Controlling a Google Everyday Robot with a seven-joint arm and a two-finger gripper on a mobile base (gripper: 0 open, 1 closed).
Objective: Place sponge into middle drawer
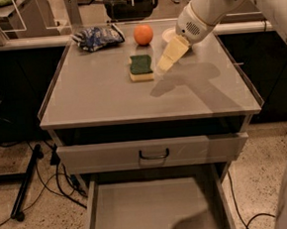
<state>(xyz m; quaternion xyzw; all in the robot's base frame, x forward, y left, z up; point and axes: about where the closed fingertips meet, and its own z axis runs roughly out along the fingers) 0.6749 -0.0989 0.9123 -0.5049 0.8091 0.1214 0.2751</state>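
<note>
Grey cabinet top (107, 99) fills the middle of the view, with a glass-railed room behind and a speckled floor below. On it, toward the back, lie a crumpled blue snack bag (97, 36), an orange (143, 34) and a white dish (168, 35) partly hidden by the arm.

The sponge (141, 68) lies flat on the top, in front of the orange, well apart from the drawer it is meant for. Its dark green scouring face is up, pale yellow foam shows along the near edge, and its sides are wavy.

The gripper (165, 64) hangs just beside the sponge's right edge, slanting down from the white arm at upper right. Whether it is open or closed I cannot tell, but it is not touching the sponge.

This looks like the approach to the pick — nothing is lifted yet. The next move calls for settling squarely over the sponge and closing across its narrow width, since soft foam will squash.

Below the closed drawer front (154, 153), the middle drawer (151, 210) stands pulled out, its flat floor ready to receive the sponge.
</note>
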